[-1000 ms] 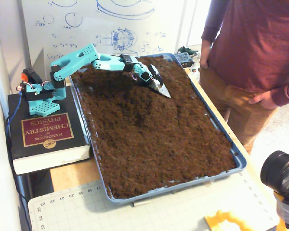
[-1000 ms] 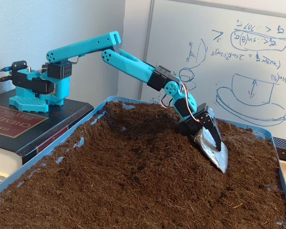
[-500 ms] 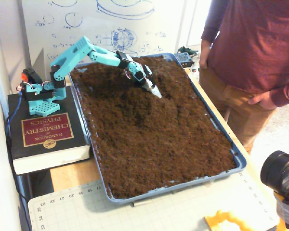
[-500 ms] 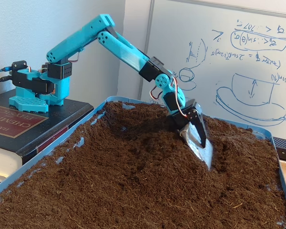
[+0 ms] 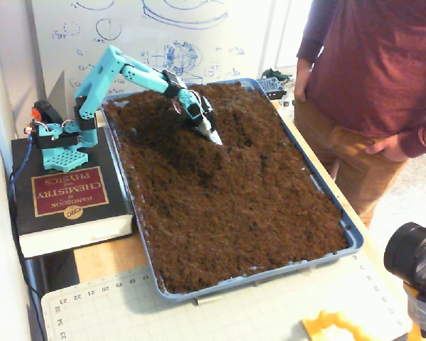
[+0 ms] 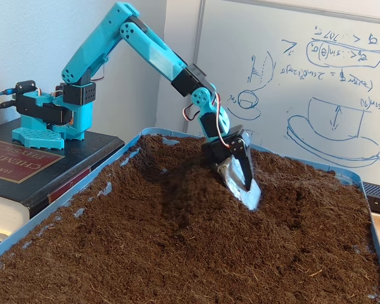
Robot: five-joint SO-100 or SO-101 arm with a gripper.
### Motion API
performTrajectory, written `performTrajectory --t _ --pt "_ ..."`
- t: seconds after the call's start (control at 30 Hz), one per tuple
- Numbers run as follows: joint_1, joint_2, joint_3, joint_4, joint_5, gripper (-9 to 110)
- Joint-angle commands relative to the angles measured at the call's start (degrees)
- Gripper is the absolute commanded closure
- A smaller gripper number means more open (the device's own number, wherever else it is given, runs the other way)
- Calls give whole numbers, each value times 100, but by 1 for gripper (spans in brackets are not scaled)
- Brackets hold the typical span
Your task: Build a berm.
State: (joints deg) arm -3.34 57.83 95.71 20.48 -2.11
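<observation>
A: Currently, which step is in hand?

B: Soil shaping. The tool (image 6: 244, 183) is a scoop-like metal blade on the teal arm (image 6: 145, 50), angled downward with its tip buried in the soil. In both fixed views it sits in the half of the blue tray (image 5: 351, 238) nearest the arm's base.

A: Where is the berm?

B: The berm (image 6: 196, 161) is the raised hump of dark loose soil just beside the tool, on the side toward the arm's base. In a fixed view, the berm (image 5: 153, 124) lies near the tray's far end, by the whiteboard. The rest of the tray's soil lies lower and flatter.

A: State of the tool?

B: Whether the jaws stand apart or together cannot be told; only the blade shows, and nothing is gripped.

A: What does the next move call for?

B: Probably a drag of the blade toward the berm, then a lift clear without flattening the crest.
</observation>
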Motion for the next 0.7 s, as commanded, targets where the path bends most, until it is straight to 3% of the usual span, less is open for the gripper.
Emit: performTrajectory --t 0.0,0.17,0.37,0.5,0.67 --pt "-35 598 571 44 -18 101" --pt "-44 1327 413 35 123 101" --pt "-237 1934 -1187 44 1512 101" --pt "-650 1327 -2698 35 2136 101" --pt "-1081 -439 -4412 26 2030 101"
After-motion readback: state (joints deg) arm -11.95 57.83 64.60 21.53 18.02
